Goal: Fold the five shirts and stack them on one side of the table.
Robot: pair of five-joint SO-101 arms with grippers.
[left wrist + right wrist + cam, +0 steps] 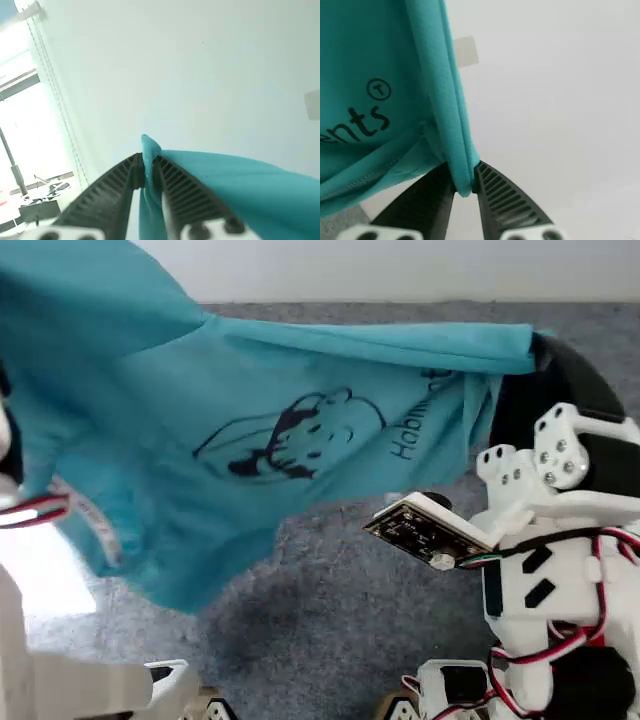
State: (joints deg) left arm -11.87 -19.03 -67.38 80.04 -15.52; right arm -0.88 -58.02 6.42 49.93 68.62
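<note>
A teal shirt (300, 420) with a black print hangs spread in the air above the grey table (340, 610); it looks soft, light and limp, best held by hems and corners. The left gripper (146, 167) is clenched on a bunched edge, the right gripper (462, 187) on a hemmed edge. The right arm's white body (530, 490) stands close beside the drooping cloth and might snag it.
</note>
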